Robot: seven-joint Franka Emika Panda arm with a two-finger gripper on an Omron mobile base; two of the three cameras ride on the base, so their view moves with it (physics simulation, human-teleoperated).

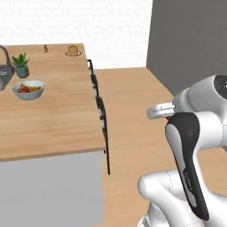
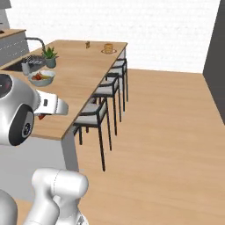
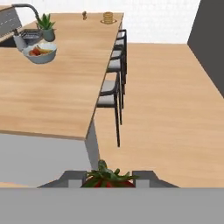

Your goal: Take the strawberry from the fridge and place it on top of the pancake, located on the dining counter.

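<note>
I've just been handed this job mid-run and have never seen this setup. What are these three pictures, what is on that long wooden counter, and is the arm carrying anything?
The white machine is a robot arm on a driving base. Two pictures come from cameras on the base, behind the arm to its left and right; the third looks out along the gripper itself.

The gripper is shut on the strawberry, seen red with green leaves at the bottom of the hand view.

Ahead is the dining counter, with chairs along its edge. At its far end sits the pancake on a small plate, with a small brown thing beside it. Nearer are a bowl of fruit, a potted plant, and a sink with a tap.

The strawberry is not yet on the pancake, which lies far off.
</note>
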